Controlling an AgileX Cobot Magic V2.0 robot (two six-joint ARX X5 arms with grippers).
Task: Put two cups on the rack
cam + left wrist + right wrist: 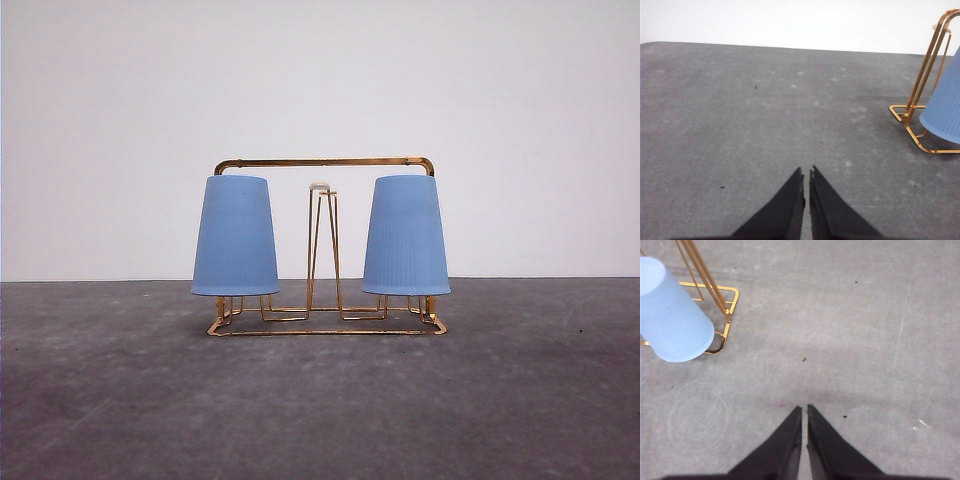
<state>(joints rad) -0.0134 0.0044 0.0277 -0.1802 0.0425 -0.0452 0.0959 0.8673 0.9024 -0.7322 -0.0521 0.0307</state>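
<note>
Now both cups sit upside down on the rack (325, 162) toward the table's (320, 400) far edge: left cup (235, 237), right cup (405, 236), middle peg (320, 187) bare. Left gripper (807, 175) and right gripper (804, 409) are pinched together, holding nothing.

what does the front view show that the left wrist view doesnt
Front view alone: the whole rack, its bare white-tipped middle peg, and the right cup upside down on an outer peg. Left wrist view alone: the left gripper, fingers closed with nothing between them, apart from the rack. Both: the grey table, one end of the rack, and the left cup hanging inverted.
</note>
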